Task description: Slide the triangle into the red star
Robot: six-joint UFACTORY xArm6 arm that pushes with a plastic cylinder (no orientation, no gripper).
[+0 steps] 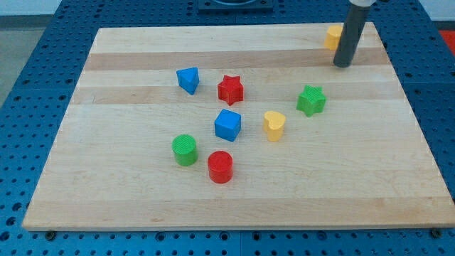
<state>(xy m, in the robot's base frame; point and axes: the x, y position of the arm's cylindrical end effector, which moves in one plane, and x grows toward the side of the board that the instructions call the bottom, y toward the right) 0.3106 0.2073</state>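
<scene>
Blue triangle [188, 80], just left of red star [230, 89]

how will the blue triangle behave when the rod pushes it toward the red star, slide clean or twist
The blue triangle looks rigid and squat, so it should slide, not tip. Its angled faces may make it twist off-line. My tip is far off at the view's top right; the red star sits close.

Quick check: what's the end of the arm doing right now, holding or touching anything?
My tip: no gripper, holds nothing; at the board's top right, just right of the yellow block, contact unclear; far from the blue triangle.
</scene>
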